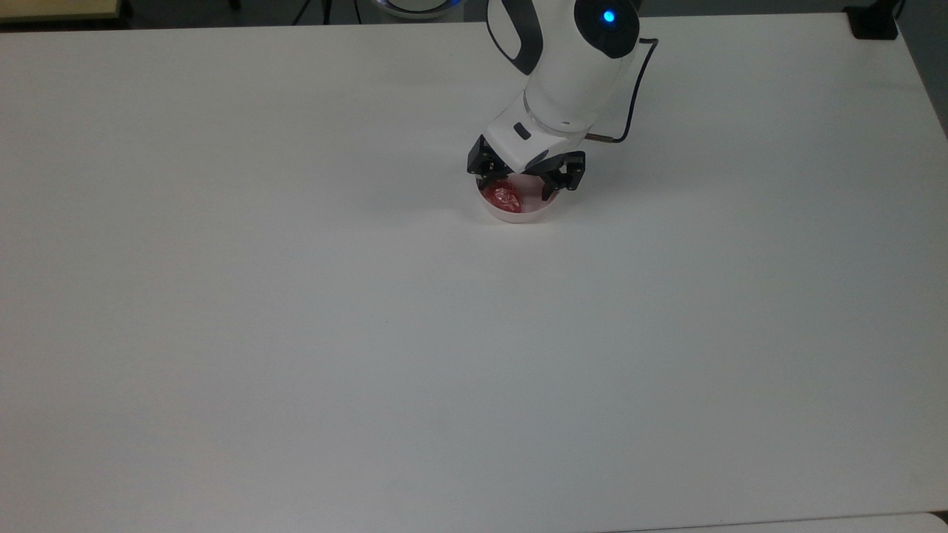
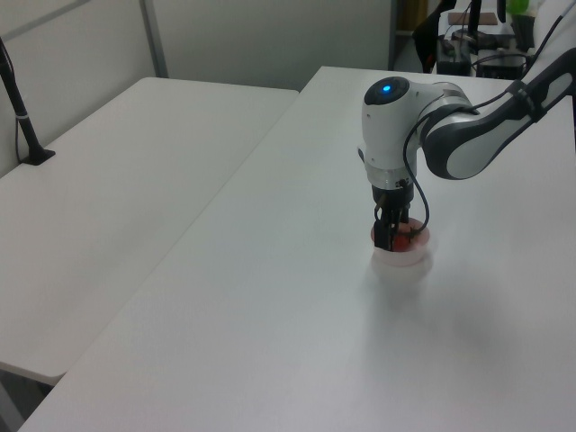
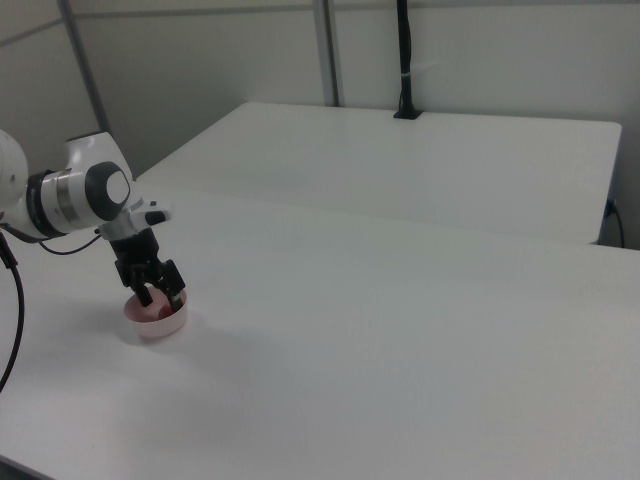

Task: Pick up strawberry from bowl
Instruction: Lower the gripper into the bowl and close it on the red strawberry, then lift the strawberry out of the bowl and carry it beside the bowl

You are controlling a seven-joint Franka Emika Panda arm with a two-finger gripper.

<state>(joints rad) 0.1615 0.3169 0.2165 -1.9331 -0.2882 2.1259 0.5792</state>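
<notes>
the strawberry [image 1: 504,198] lies inside the bowl [image 1: 529,215], toward the top view's left wall. the gripper [image 1: 524,185] hangs just above the bowl with its fingers spread, one over the strawberry's top end and one over the opposite rim. judgement: centre the fingers on the strawberry's body, not the bowl wall, descend until both tips flank the fruit, then press together gently; the glossy skin may slip.

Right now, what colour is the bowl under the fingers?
Pale pink; the bowl shows best in the top view.
</notes>
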